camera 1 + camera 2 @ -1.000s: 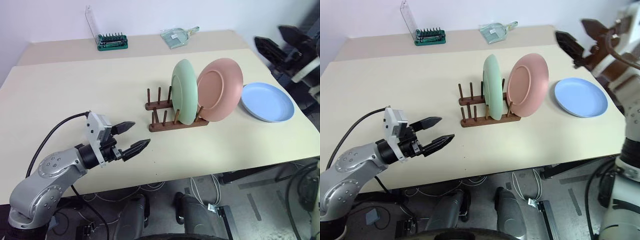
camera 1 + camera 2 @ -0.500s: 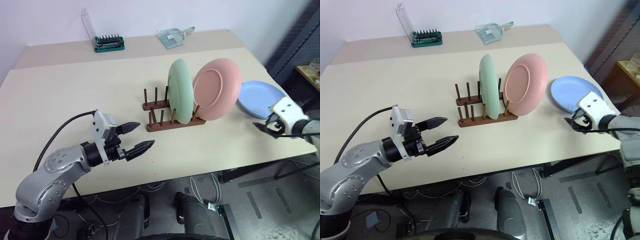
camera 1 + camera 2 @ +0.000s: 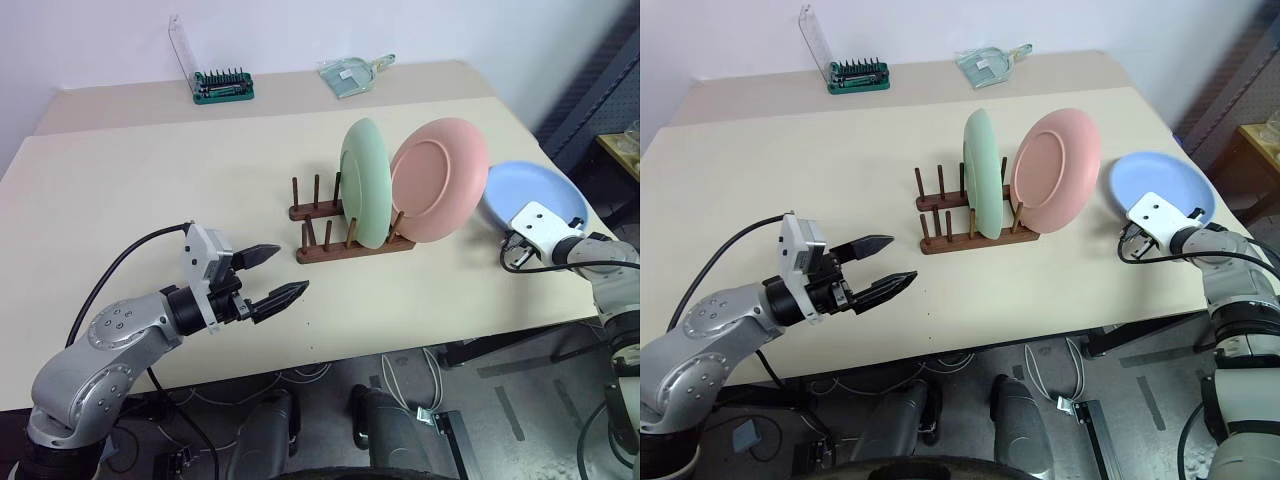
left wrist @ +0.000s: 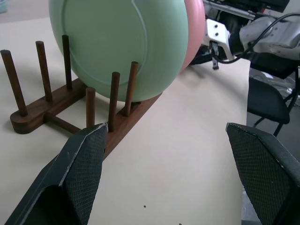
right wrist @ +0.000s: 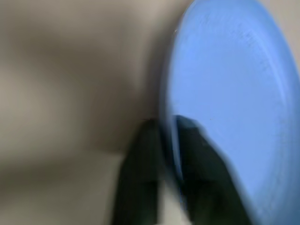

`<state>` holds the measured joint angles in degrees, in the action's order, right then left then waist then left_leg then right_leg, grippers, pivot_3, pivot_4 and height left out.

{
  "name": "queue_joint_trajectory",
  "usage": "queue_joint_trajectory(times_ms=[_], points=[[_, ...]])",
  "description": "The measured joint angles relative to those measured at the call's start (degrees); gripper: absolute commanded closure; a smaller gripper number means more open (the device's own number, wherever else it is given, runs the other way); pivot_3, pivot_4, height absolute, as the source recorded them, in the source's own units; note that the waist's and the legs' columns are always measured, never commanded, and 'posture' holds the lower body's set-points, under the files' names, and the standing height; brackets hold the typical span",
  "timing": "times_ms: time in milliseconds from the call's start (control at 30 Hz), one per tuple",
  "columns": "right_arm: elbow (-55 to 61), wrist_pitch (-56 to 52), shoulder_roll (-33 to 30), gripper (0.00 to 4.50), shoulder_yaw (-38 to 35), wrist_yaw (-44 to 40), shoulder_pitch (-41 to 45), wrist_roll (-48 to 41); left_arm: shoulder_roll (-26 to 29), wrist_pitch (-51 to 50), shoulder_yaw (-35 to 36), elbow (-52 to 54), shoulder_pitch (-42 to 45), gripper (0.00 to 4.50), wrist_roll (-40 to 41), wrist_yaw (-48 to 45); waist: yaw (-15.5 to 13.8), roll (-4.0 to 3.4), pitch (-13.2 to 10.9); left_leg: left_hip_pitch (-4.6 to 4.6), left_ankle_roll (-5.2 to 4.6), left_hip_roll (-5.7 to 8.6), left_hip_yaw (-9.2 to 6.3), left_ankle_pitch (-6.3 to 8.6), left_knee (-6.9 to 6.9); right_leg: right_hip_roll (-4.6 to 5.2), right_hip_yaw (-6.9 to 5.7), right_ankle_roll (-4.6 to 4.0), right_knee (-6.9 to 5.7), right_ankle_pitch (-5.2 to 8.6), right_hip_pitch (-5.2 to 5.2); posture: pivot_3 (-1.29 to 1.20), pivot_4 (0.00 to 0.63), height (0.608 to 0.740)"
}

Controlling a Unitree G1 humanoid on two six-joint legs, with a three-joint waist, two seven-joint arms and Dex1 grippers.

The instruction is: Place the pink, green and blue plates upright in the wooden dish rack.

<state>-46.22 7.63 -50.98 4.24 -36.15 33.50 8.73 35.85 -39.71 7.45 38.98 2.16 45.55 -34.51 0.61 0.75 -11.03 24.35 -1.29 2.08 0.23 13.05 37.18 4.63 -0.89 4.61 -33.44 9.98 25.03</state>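
The green plate (image 3: 365,180) and the pink plate (image 3: 440,180) stand upright side by side at the right end of the wooden dish rack (image 3: 320,250), the pink one leaning rightward. Right of them the blue plate (image 3: 545,190) lies on the table, close to its right edge. My right gripper (image 5: 168,129) is shut on the blue plate's near-left rim (image 5: 220,93), with one finger on each side of the edge. Low over the table's front left, well clear of the rack, my left gripper (image 3: 290,268) stands open and holds nothing, pointing toward the rack (image 4: 70,103).
A green bit holder (image 3: 225,87) with a raised clear lid and a clear dustpan-shaped item (image 3: 352,72) sit at the table's far edge. The table's right edge (image 3: 585,275) runs just beside my right arm. Several rack pegs left of the green plate stand free.
My right arm came down from high at the right to the blue plate's rim, and its fingers closed on it. The left arm stayed put.
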Motion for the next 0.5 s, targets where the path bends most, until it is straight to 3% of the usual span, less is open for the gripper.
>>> queue_joint_trajectory(times_ms=[267, 500], points=[[18.1, -7.8, -1.7, 4.47, -4.4, 3.7, -3.4, 0.1, 0.0, 0.1, 0.0, -0.1, 0.4, 0.33, 0.0, -0.3, 0.0, -0.06, 0.0, -0.01, 0.0, 0.0, 0.02, 0.0, 0.01, 0.0, 0.04, 0.03, -0.15, 0.0, 0.07, 0.0, 0.15, 0.74], [28.9, -11.2, -2.8, 4.47, -11.1, 11.4, 9.9, -0.1, 0.0, 0.2, -0.2, -1.0, 1.1, 0.33, -0.1, -1.1, 0.0, -0.06, 0.0, 0.02, 0.01, -0.01, 0.03, 0.0, -0.04, -0.03, 0.04, 0.05, -0.15, 0.02, 0.15, 0.0, 0.15, 0.74]])
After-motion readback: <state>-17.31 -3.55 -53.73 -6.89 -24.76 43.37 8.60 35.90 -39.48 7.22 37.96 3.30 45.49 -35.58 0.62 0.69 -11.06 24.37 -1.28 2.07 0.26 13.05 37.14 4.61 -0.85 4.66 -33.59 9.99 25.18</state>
